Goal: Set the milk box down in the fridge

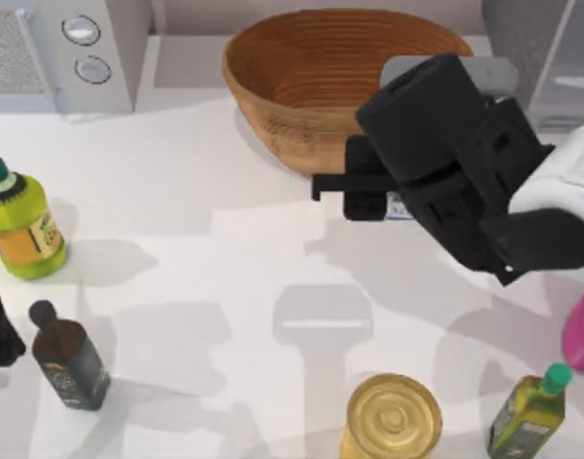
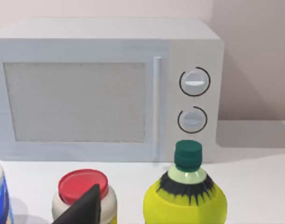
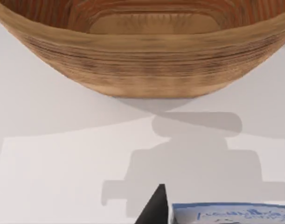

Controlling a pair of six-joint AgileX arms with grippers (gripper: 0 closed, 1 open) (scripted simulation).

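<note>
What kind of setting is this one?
Most likely a simulated kitchen counter: a microwave with two dials, a partly seen fridge, a wooden bowl and oil bottles on a white table.

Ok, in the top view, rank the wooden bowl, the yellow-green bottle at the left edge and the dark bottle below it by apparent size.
1. Wooden bowl, clearly largest.
2. Yellow-green bottle and dark bottle: they look alike in extent, the yellow-green one wider, so I won't rank them.
</note>
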